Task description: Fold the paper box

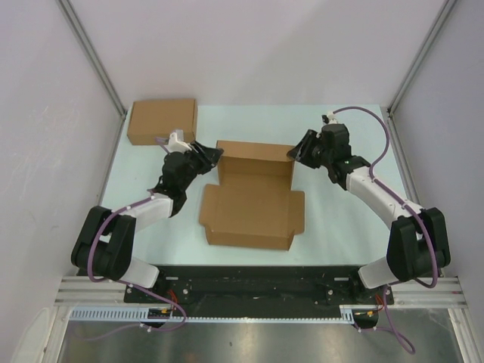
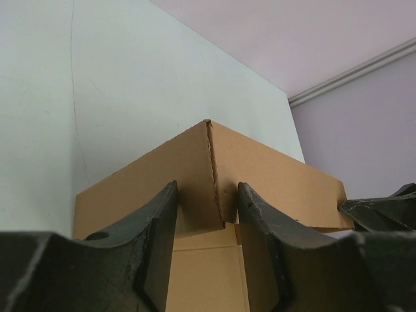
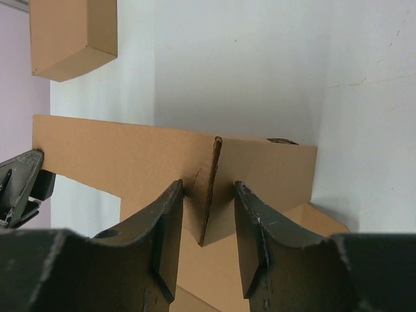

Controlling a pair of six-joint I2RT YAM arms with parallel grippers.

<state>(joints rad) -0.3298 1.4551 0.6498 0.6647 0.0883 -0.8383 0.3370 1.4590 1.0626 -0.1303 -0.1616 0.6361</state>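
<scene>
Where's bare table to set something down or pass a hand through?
Free: the far strip of table between the finished box and the right arm, behind the paper box; also the patch right of the paper box, inside the right arm. Crowded: its far corners, where left pincer and right pincer straddle the walls.

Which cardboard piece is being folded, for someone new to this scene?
On the pale table, look at the centre. The paper box lies open there, rear wall raised, with the left gripper and right gripper at its rear corners. Its neighbour at far left is a closed cardboard box.
</scene>
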